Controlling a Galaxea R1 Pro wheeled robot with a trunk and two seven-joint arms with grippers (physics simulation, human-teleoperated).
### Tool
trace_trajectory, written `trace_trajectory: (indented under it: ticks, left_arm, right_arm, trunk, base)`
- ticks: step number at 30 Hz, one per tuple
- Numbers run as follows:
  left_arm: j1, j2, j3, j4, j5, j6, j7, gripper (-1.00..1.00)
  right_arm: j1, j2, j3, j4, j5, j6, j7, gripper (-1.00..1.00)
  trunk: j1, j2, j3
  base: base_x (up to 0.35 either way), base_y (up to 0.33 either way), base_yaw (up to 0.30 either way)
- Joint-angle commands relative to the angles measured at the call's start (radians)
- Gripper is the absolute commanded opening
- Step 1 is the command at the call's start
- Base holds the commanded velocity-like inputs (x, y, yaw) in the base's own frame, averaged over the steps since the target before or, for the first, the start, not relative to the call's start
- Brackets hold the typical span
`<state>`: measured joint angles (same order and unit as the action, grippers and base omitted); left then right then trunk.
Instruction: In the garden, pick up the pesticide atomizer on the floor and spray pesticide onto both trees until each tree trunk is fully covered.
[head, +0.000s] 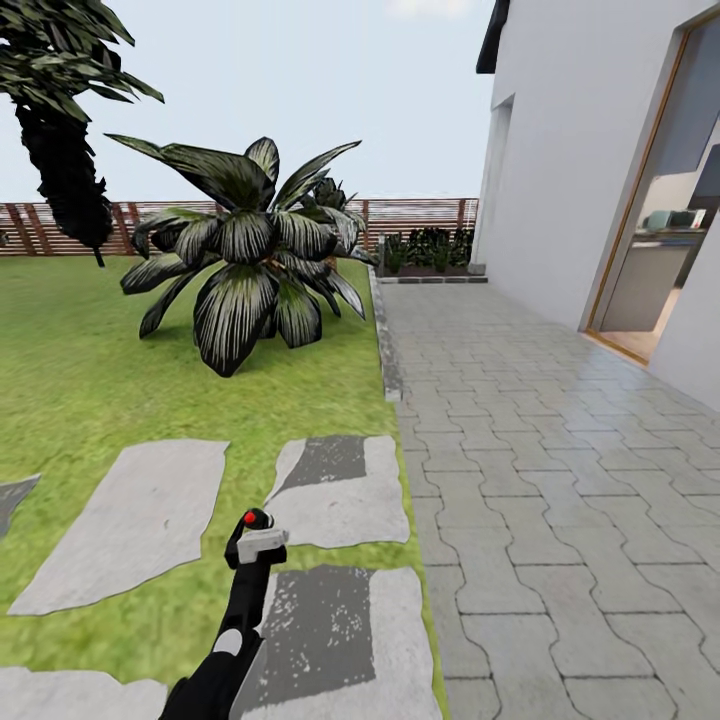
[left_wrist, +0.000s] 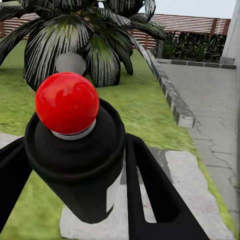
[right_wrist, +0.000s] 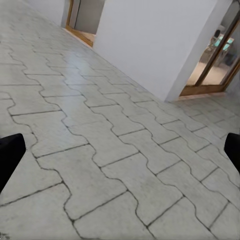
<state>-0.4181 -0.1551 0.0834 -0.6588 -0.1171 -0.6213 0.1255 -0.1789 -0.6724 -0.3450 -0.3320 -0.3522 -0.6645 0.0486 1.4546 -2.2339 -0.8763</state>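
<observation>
Green lawn and grey paving lay ahead; the left hand (left_wrist: 75, 165) gripped the pesticide atomizer (left_wrist: 67, 105), right hand (right_wrist: 120, 150) open, and spraying now would rightly go towards the palm-like plant (head: 250, 250).

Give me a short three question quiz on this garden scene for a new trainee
1. True or false: the left gripper is shut on the red-capped atomizer.
2. What lies right of the lawn? A) paved path B) pond C) sandpit
3. Fill in: the right gripper's jaws are ____.

Key: 1 true. 2 A, the paved path. 3 open, with paving between them.
</observation>
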Motion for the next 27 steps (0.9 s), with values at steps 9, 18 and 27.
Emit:
trace_trajectory:
  ticks: [9, 18, 27]
  left_arm:
    - [-0.001, -0.009, 0.004, 0.016, -0.01, -0.002, 0.005, -1.0]
    - [-0.001, -0.009, 0.004, 0.02, -0.011, 0.0, 0.005, -1.0]
    - [-0.001, -0.007, 0.005, 0.051, -0.012, 0.0, 0.005, -1.0]
  right_arm:
    - [-0.001, 0.022, 0.002, -0.005, -0.004, -0.003, 0.006, 1.0]
    - [-0.001, 0.173, 0.007, -0.05, -0.002, -0.003, 0.009, 1.0]
    - [-0.003, 0.266, 0.132, -0.155, 0.042, -0.003, 0.009, 1.0]
  trunk:
    - [-0.035, 0.063, 0.027]
    - [-0.069, 0.126, 0.056]
    - [-0.104, 0.189, 0.084]
  base:
    - [0.0, 0.0, 0.0]
    - [0.0, 0.0, 0.0]
    - [0.0, 0.0, 0.0]
